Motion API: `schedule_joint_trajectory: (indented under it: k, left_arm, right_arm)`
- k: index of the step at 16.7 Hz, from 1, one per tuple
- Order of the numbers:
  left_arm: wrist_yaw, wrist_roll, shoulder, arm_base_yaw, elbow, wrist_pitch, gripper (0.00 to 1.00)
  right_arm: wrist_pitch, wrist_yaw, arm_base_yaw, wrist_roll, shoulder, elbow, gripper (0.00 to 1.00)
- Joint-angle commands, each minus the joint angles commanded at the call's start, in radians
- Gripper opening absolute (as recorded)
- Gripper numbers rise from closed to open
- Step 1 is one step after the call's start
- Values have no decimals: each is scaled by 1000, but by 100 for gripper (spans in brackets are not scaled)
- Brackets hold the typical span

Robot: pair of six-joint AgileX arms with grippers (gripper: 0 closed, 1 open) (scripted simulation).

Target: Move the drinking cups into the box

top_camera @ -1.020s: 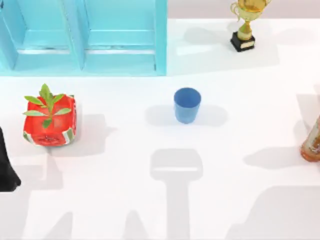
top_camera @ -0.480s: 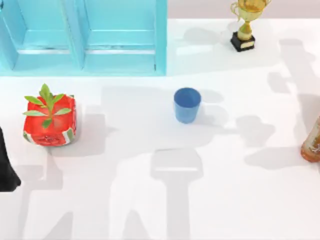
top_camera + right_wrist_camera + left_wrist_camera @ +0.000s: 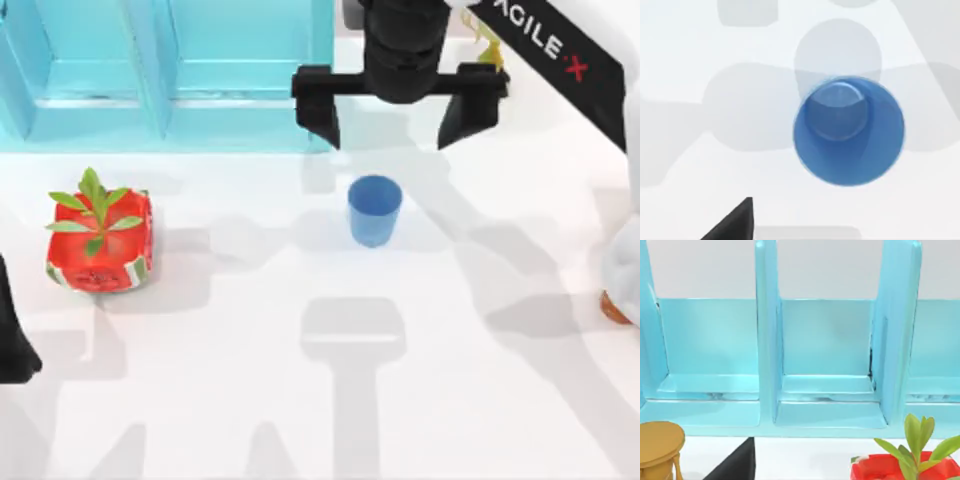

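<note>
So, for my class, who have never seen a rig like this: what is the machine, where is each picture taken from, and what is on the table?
It is a pair of AgileX robot arms at a white table, in a simulation. One picture looks down from overhead; the others come from wrist cameras. From above, the right gripper hangs open above a blue cup, holding nothing; its wrist camera looks straight into that cup. The left arm is parked at the table's left edge. Also there: a light blue box with compartments, a red planter, a gold trophy and an amber bottle.

plain blue cup (image 3: 375,210) stands upright, open-mouthed, mid-table.
</note>
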Motion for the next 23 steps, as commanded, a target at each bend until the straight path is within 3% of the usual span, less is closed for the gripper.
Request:
schedule_joint_trajectory:
  k: [3,9,18,23]
  left_arm:
    - [0,0,0,0,0,0,100]
    - [0,0,0,0,0,0,100]
    - [0,0,0,0,0,0,100]
    - [0,0,0,0,0,0,100]
  right_arm:
    - [5,20,69,69,65,65,100]
    - [20,19,69,69,66,48,100]
    - [358,18,51,51,66,-283,100]
    - [402,17,49,49,68,-326,100]
